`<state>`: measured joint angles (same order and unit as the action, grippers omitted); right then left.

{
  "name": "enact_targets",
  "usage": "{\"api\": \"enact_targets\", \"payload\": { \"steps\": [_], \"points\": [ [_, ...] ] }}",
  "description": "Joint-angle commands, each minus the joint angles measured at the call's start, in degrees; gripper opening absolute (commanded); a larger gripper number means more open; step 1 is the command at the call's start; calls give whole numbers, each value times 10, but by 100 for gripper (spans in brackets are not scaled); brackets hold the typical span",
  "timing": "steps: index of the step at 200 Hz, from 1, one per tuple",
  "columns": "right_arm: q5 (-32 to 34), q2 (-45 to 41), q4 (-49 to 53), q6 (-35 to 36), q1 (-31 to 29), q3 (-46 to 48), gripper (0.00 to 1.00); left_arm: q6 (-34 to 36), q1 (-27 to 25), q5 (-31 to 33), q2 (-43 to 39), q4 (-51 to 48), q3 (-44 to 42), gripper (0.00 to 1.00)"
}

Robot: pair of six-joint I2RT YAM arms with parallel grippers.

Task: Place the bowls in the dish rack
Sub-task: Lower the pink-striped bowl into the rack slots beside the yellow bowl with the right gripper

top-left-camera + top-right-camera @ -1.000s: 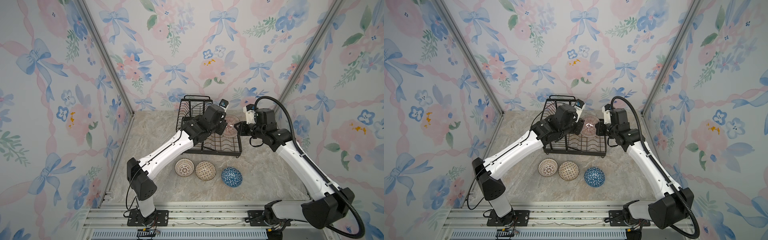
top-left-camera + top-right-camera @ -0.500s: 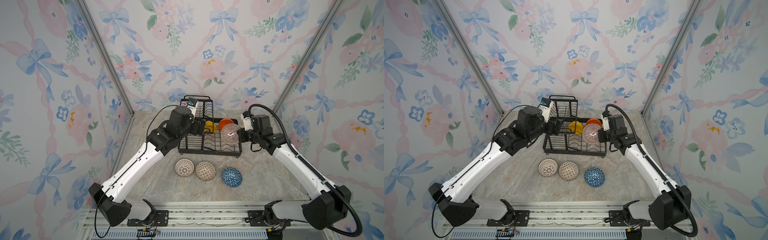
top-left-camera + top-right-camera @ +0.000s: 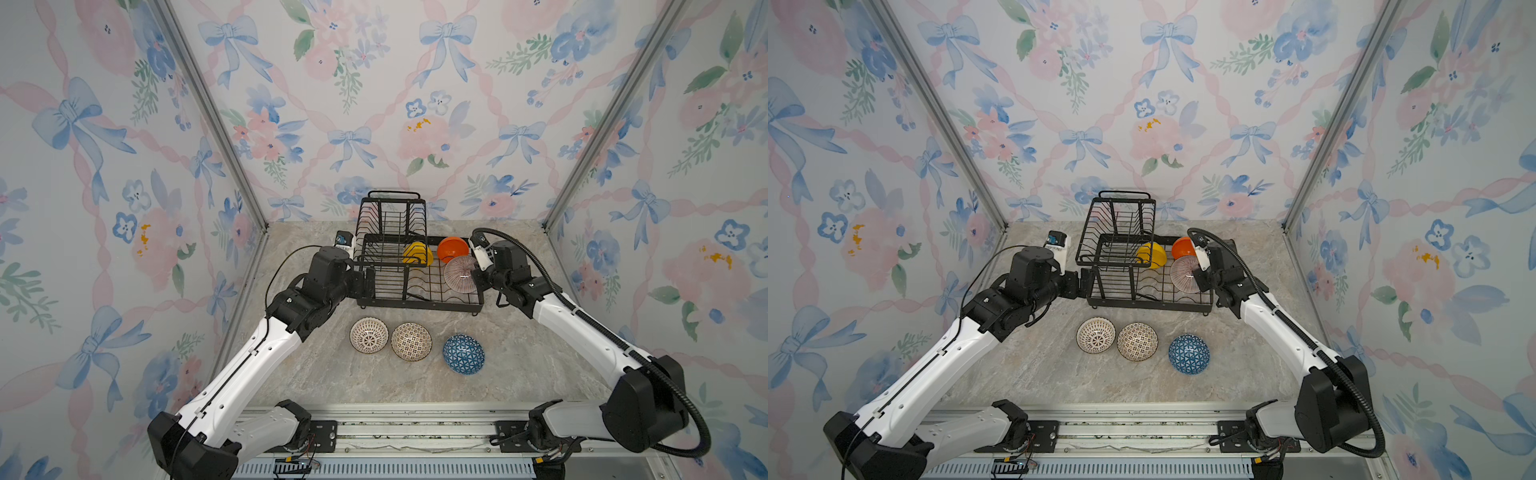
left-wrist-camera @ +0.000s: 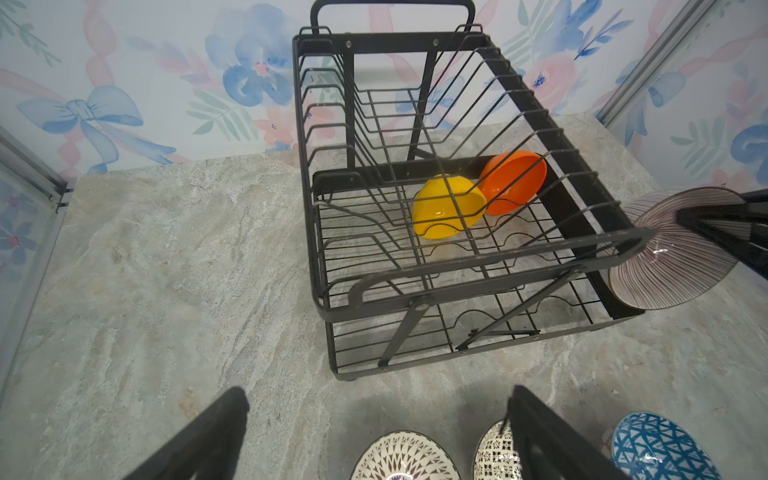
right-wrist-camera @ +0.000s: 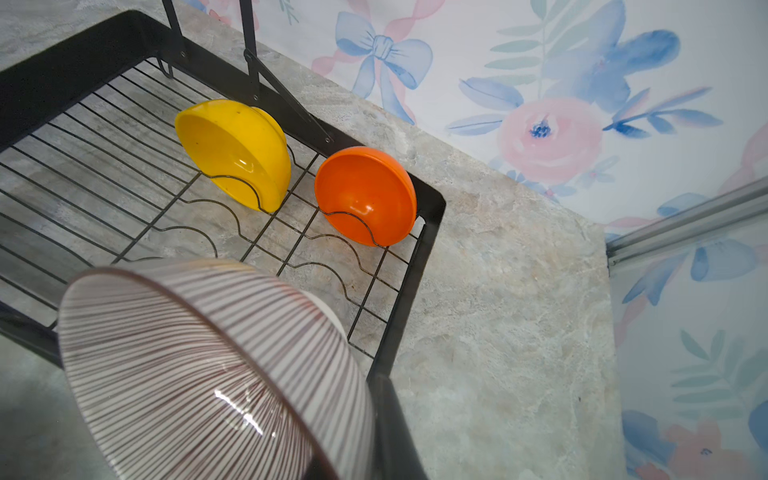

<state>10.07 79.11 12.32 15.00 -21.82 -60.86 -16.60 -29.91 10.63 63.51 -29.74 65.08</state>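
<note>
The black wire dish rack (image 3: 419,305) (image 3: 1150,306) (image 4: 478,286) stands at the back of the table. A yellow bowl (image 3: 417,253) (image 4: 446,208) (image 5: 237,153) and an orange bowl (image 3: 452,248) (image 4: 513,183) (image 5: 365,195) lean on edge in its lower tray. My right gripper (image 3: 478,274) (image 5: 353,436) is shut on the rim of the pink-striped bowl (image 3: 460,272) (image 3: 1185,273) (image 5: 199,365), held tilted over the tray's right end. My left gripper (image 3: 365,282) (image 4: 378,415) is open and empty by the rack's left end.
Three bowls sit in a row on the table in front of the rack: white-brown lattice (image 3: 369,335) (image 4: 405,457), cream-brown mosaic (image 3: 411,341), blue with white triangles (image 3: 463,354) (image 4: 660,449). The rack's raised upper basket (image 3: 392,220) holds nothing. Floral walls close in on three sides.
My left arm has drawn back from over the rack to its left end and its jaws have opened; the yellow bowl now shows in the tray. The striped bowl has come slightly lower.
</note>
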Motion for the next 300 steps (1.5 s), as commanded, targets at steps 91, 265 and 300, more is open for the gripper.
{"api": "enact_targets", "payload": {
  "steps": [91, 265, 300],
  "points": [
    [51, 45, -226, 232, -14, 62, 0, -10, 22, -34, -4, 4, -20, 98],
    [146, 146, -561, 473, -86, 138, 0, -9, 28, -48, 11, 5, -19, 98],
    [158, 187, -598, 498, -102, 125, 0, -9, 28, -51, 9, 4, -20, 98]
  ]
}}
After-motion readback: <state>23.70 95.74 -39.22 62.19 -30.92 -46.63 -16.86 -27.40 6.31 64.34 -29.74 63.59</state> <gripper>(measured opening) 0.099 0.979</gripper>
